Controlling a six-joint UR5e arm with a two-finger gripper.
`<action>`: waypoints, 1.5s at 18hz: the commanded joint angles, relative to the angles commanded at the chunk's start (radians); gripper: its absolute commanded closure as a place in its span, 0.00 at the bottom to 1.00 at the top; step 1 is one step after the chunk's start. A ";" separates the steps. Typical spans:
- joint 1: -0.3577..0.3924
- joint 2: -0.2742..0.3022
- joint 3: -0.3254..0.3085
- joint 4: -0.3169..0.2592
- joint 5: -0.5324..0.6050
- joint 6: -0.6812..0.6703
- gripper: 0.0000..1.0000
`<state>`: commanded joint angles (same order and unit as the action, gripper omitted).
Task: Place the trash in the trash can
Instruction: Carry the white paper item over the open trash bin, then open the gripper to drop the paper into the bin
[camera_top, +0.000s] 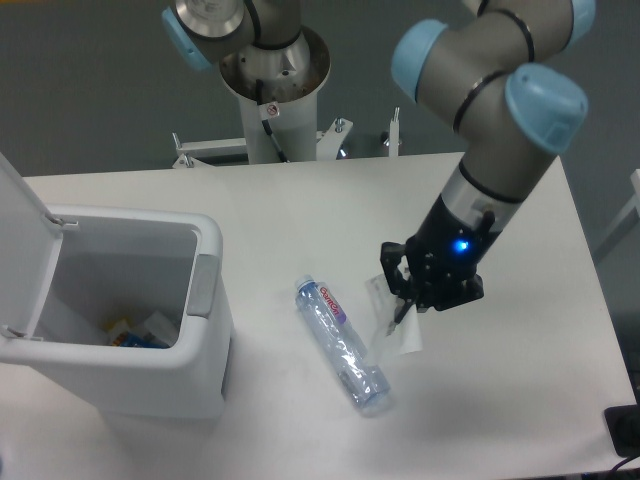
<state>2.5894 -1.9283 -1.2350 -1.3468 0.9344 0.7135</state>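
The claw (398, 312) hangs above the white surface (300, 210) at about four o'clock from the middle of the view, its fingers pinched narrow on the small crumpled white wrapper (390, 325), which dangles from the tips and looks lifted off the surface, though how far it hangs clear I cannot tell. A blue light glows on the dark wrist housing just above the claw, and the grey arm with its pale blue joint caps (545, 105) rises from there toward one o'clock and out of the top edge. The crushed clear plastic bottle (340, 343) lies flat on the surface just to the nine o'clock side of the wrapper, near it but whether the two touch is not plain; its long axis runs from eleven o'clock to five o'clock, with the red-and-blue label at the eleven o'clock end and the other end pointing toward the lower edge. The end by the label carries the cap. The trash can (205, 300) stands well apart from both, far over at nine o'clock, its hinged lid (18, 215) swung up and open on the far left and the grey latch tab on the rim facing the bottle. Inside, at the bottom, a few small bits of refuse (140, 330) show, some blue and yellow. The arm's round base column (270, 90) stands beyond the surface at twelve o'clock.
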 joint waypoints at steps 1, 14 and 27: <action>-0.002 0.008 0.009 0.002 -0.028 -0.015 1.00; -0.126 0.097 0.008 0.167 -0.137 -0.218 1.00; -0.281 0.134 -0.132 0.176 -0.123 -0.216 1.00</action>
<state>2.3087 -1.7947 -1.3667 -1.1704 0.8115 0.4970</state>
